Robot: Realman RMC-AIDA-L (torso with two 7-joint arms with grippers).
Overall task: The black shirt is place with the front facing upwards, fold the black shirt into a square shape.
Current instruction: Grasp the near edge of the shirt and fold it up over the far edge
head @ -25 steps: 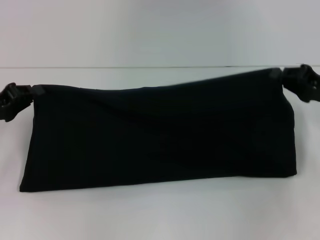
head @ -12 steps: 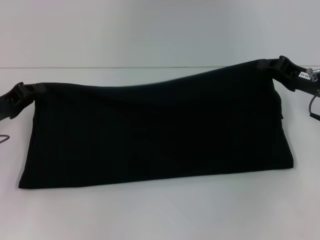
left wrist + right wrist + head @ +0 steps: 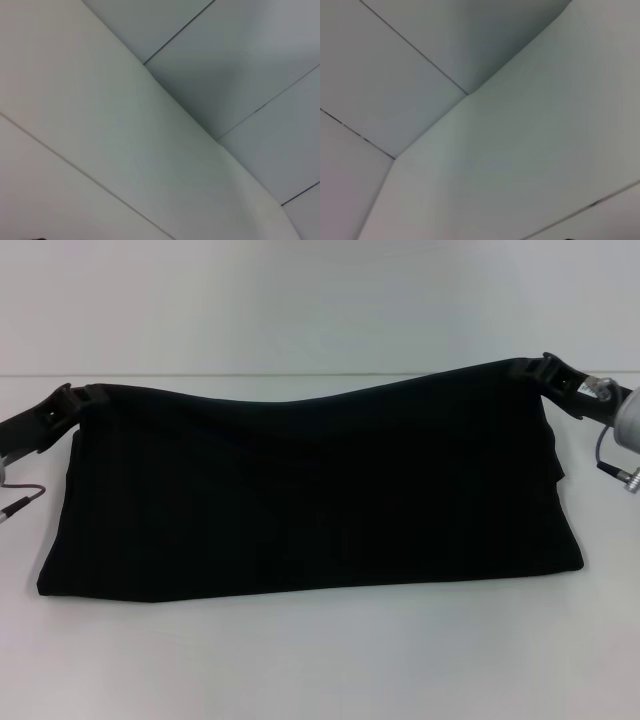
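Observation:
The black shirt [image 3: 310, 495] hangs as a wide dark sheet in the head view, its upper edge lifted off the white table [image 3: 320, 660] and its lower edge resting on it. My left gripper [image 3: 68, 402] is shut on the shirt's upper left corner. At the upper right corner my right gripper [image 3: 548, 368] is shut on the cloth, slightly higher than the left. The top edge sags between them. No lettering or label shows on the shirt. Both wrist views show only pale wall and ceiling panels.
A bare strip of the table lies in front of the shirt's lower edge. Cables hang by the left arm [image 3: 20, 502] and the right arm [image 3: 610, 455]. A pale wall [image 3: 320, 300] stands behind the table.
Both grippers have sunk a little and moved away from me with the shirt's upper edge. The cloth stands lower, and its lower edge has slid back across the table.

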